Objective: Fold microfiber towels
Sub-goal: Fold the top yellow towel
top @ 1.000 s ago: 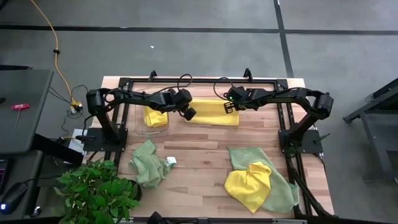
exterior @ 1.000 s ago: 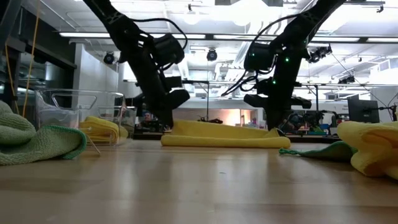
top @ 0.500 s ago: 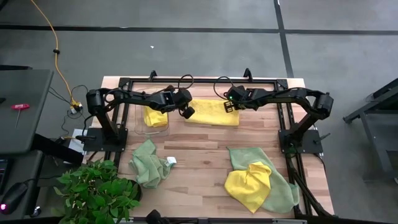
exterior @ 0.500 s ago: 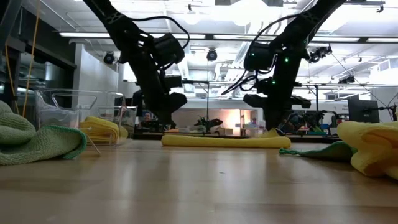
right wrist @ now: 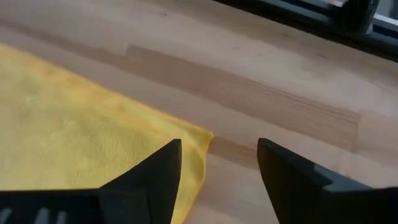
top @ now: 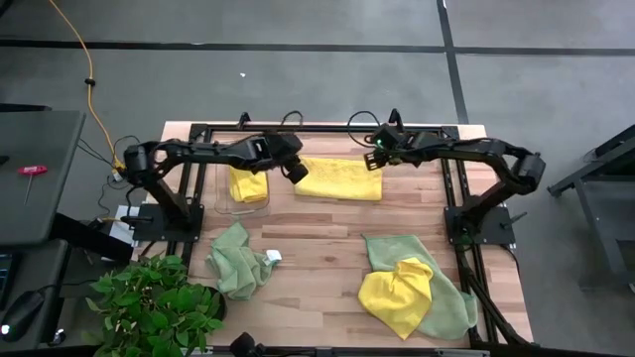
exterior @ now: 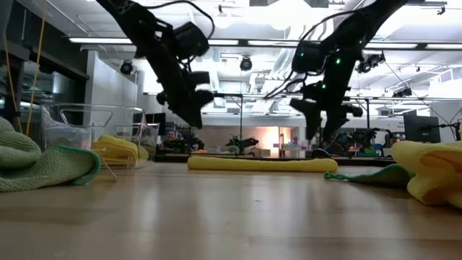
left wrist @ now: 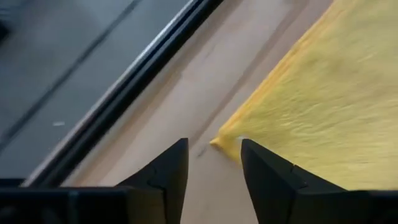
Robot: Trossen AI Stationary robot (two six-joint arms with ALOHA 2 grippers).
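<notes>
Near the table's [top: 327, 233] back edge, both grippers [top: 295, 172] [top: 381, 149] have just let go, fingers apart, leaving the towel [top: 339, 178] folded, but not yet done.

From overhead you see only part of the yellow towel [top: 248, 185] in the clear bin [top: 244, 206]; the left arm crosses over it. At the counter's near right corner, the yellow towel [top: 397, 293] covers much of the green towel [top: 442, 302] beneath. The potted plant [top: 149, 307] is cut off by the bottom edge. Each wrist view shows just one corner of the folded yellow towel [left wrist: 311, 106].
</notes>
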